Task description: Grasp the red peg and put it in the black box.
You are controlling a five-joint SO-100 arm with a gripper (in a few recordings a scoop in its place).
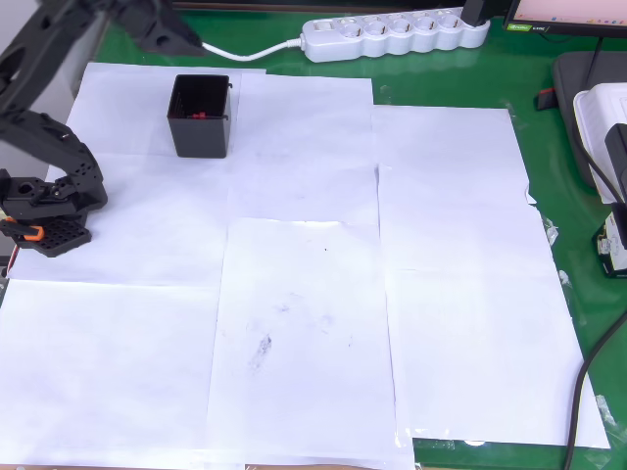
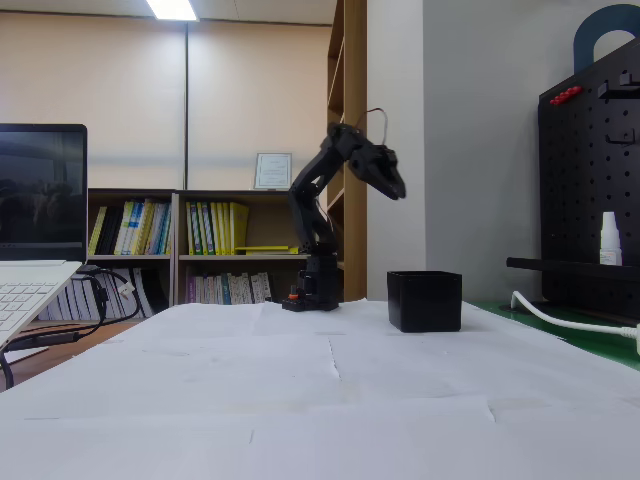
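The black box (image 1: 185, 136) stands open-topped on the white paper at the upper left in the overhead view. Inside it on the floor lies the tiny red peg (image 1: 199, 116). My gripper (image 1: 193, 43) hovers high up near the box, its fingers tapering together to one point with nothing held. In the fixed view the gripper (image 2: 397, 188) hangs high in the air, above and a little left of the black box (image 2: 425, 301), well clear of its rim. The box wall hides the peg there.
My arm's base (image 1: 44, 211) sits at the left table edge. A white power strip (image 1: 397, 32) with its cable lies along the far edge. Cables and devices (image 1: 602, 147) crowd the right side. A laptop (image 2: 30, 290) stands at the left in the fixed view.
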